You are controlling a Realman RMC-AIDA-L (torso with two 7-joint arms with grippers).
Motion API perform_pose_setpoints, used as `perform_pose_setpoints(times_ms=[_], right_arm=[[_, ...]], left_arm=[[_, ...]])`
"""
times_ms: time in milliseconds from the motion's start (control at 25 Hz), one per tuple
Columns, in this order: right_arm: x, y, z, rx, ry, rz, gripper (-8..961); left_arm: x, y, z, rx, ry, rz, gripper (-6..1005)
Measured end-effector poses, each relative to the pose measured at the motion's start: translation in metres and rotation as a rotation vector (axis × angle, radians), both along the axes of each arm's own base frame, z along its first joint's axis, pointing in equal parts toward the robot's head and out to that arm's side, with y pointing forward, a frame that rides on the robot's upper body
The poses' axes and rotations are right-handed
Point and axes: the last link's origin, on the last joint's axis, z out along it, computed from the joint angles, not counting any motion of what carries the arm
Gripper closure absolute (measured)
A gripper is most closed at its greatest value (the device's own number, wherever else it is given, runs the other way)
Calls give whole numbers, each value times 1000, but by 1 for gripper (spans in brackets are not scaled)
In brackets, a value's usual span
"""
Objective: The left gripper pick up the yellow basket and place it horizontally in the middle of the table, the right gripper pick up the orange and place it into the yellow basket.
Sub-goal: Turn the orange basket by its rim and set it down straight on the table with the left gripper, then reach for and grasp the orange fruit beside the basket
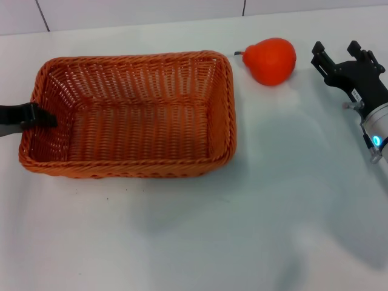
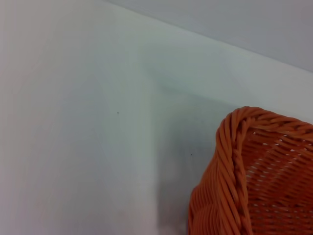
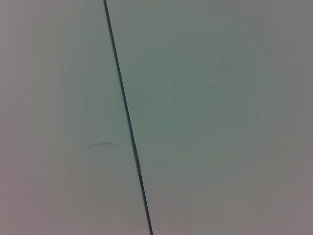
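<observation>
Two grippers: left gripper [image 1: 43, 118] clamps the yellow basket [image 1: 130, 115] rim, placement under way; right gripper [image 1: 344, 56], fingers apart, must next reach the orange [image 1: 271, 60] on the desk [image 1: 242, 230].

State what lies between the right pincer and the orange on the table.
Nothing: in the head view only a bare stretch of the white table separates the right pincer from the orange. The yellow basket sits on the orange's far side.
</observation>
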Motion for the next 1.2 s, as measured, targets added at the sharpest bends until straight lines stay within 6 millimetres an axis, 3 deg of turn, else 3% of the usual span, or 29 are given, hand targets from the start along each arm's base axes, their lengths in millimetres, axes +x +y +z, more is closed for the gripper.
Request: perform_pose_setpoints(times_ms=[280,920,1200], right_arm=[[0,0,-1,-2,0,1,108],[-2,1,-2,-8,3,0,108],[-6,3,-9,-52,31,5,104]], left_arm=[[-1,0,0,6,1,3,839],[2,3,10,48,4,-32,165],[16,10,33,189,-46,-150,106]])
